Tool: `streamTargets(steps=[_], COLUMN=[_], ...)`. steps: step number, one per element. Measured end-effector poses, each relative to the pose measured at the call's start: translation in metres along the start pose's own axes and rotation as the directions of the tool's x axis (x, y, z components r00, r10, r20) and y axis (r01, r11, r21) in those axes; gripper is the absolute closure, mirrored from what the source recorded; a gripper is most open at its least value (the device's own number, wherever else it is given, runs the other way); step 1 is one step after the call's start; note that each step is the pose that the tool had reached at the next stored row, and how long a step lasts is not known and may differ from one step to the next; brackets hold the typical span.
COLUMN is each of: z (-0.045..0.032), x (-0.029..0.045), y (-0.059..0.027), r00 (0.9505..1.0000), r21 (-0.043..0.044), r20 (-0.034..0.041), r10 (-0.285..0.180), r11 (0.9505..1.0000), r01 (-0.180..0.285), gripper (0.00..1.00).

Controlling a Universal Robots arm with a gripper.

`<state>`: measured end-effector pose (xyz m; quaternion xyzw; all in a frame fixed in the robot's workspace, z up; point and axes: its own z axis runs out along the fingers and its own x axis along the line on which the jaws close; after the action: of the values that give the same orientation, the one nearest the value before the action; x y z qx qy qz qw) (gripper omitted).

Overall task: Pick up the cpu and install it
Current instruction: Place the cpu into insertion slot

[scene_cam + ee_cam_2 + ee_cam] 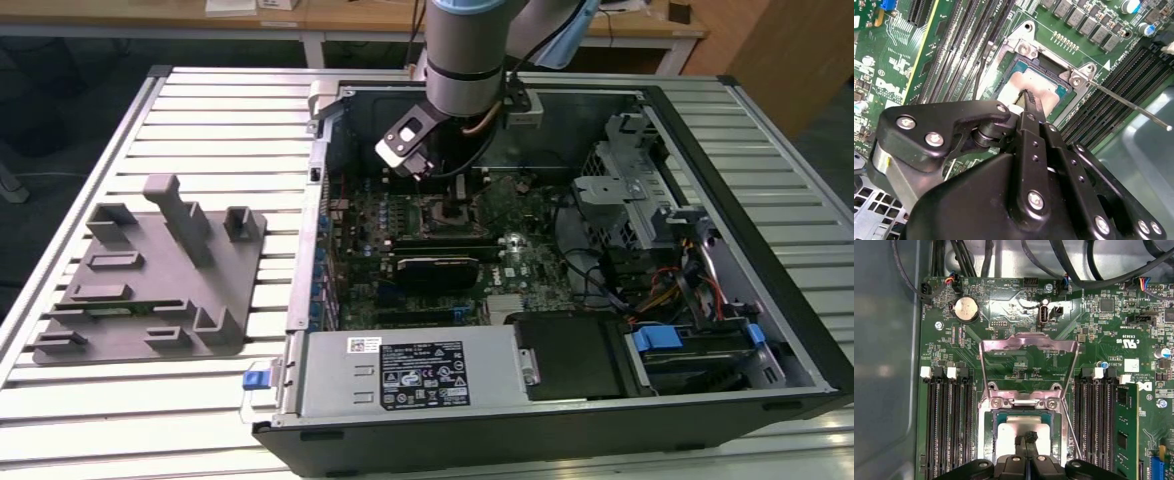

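Cpu (1008, 436) lies seated in the socket (987, 440), directly under the closed, empty jaws.

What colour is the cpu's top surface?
Silvery grey metal. The cpu shows best in the first wrist view.

Silvery cpu (1008, 432), black claw (1029, 436), green motherboard (1094, 335), pale grey slatted table (200, 110).

You're in robotics lab: robot arm (467, 50) over open PC case (534, 442), slatted metal desk (200, 120), grey jig (147, 285), wooden benches (350, 18) behind.
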<state>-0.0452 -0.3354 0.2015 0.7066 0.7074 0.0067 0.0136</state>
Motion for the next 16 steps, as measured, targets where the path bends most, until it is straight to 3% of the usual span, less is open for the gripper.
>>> streamTargets(steps=[16], z=[0.0026], x=[0.0], y=[-0.0001], r00=[1.0], r21=[-0.0001], r20=[-0.0001], r10=[0.0], r11=[1.0], r01=[0.0], gripper=[0.89])
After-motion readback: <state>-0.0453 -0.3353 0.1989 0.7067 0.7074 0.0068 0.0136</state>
